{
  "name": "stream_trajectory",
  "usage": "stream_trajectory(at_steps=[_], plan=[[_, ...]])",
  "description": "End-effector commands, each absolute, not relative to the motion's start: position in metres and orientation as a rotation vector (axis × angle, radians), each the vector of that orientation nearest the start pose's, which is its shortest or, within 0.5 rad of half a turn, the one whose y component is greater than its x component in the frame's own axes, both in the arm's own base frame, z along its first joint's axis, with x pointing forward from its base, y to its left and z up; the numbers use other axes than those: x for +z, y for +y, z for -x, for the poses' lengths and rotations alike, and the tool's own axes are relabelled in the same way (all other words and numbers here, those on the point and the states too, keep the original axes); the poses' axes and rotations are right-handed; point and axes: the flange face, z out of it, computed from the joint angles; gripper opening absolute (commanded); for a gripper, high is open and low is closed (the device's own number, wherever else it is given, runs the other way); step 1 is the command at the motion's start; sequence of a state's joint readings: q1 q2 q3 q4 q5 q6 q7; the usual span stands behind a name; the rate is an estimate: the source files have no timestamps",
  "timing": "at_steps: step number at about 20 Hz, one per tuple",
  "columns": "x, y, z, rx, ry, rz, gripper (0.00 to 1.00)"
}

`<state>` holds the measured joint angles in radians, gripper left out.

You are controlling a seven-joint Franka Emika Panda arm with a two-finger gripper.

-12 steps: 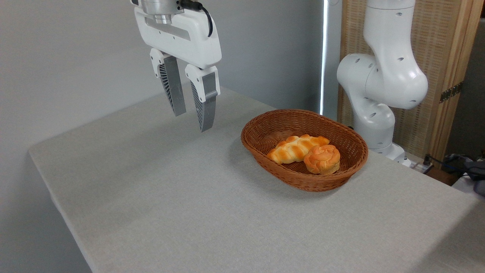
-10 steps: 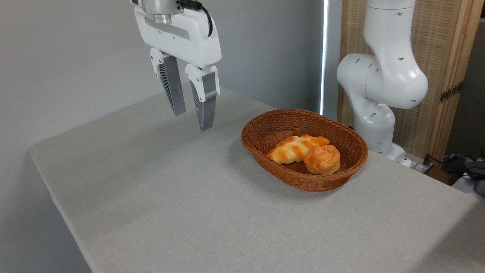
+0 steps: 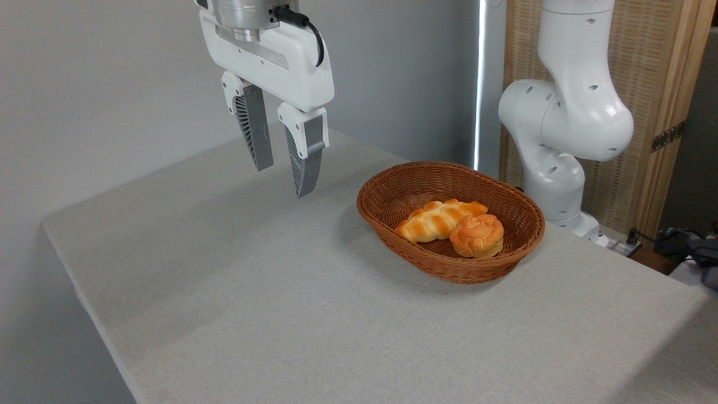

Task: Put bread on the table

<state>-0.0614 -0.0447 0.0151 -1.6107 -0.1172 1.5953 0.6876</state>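
Note:
The bread [image 3: 436, 219], a long braided golden loaf with pale stripes, lies inside the brown wicker basket [image 3: 392, 185] on the table [image 3: 280, 292]. A round swirled orange bun [image 3: 477, 235] touches its right end. My gripper [image 3: 282, 180] hangs above the table, left of the basket and well apart from it. Its two ribbed fingers [image 3: 305, 163] point down, stand open and hold nothing.
The white arm base [image 3: 564, 123] stands behind the basket at the right. A wooden screen [image 3: 645, 73] and cables [image 3: 667, 238] lie beyond the table's far right edge. The grey cloth stretches wide in front of and left of the basket.
The gripper has turned a little. The bread, bun and basket have not moved.

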Motion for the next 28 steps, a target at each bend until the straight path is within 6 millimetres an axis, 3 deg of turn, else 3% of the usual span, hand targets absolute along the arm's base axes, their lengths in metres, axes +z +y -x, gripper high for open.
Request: stream_trajectory(at_steps=[1, 10, 16, 23, 28], plan=[[0.637, -0.036, -0.543, -0.099, 1.187, 3.041, 1.0], [0.635, -0.038, -0.539, -0.087, 1.194, 3.041, 1.0], [0.626, -0.04, -0.524, -0.052, 1.207, 3.046, 1.0], [0.599, -0.037, -0.442, 0.031, 1.406, 2.988, 1.0], [0.567, -0.07, -0.407, 0.189, 1.529, 2.835, 1.0]])
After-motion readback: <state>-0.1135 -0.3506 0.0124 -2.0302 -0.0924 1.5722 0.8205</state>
